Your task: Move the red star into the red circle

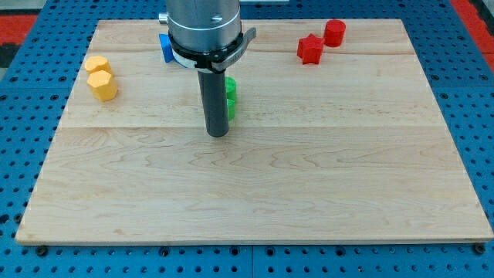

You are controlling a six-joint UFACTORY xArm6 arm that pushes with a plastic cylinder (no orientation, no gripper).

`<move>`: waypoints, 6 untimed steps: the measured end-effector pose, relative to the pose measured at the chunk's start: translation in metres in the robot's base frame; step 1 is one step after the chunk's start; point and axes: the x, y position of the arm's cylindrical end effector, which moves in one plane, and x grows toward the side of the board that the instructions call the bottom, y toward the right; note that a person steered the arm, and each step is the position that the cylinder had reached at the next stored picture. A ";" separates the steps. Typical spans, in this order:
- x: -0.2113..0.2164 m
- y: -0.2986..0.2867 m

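Observation:
The red star [310, 49] lies near the view's top right on the wooden board. The red circle, a round red block [334, 33], stands just up and right of it, close to touching or touching. My tip [218, 134] rests on the board left of centre, well to the left of and below both red blocks. A green block [231, 98] sits right behind the rod, partly hidden by it.
A blue block [165, 46] is half hidden behind the arm's body at the top. Two yellow blocks [100, 77] sit together at the view's left. The wooden board [309, 193] lies on a blue pegboard.

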 end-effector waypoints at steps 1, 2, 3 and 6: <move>0.000 0.000; 0.001 0.001; 0.001 0.001; 0.006 -0.022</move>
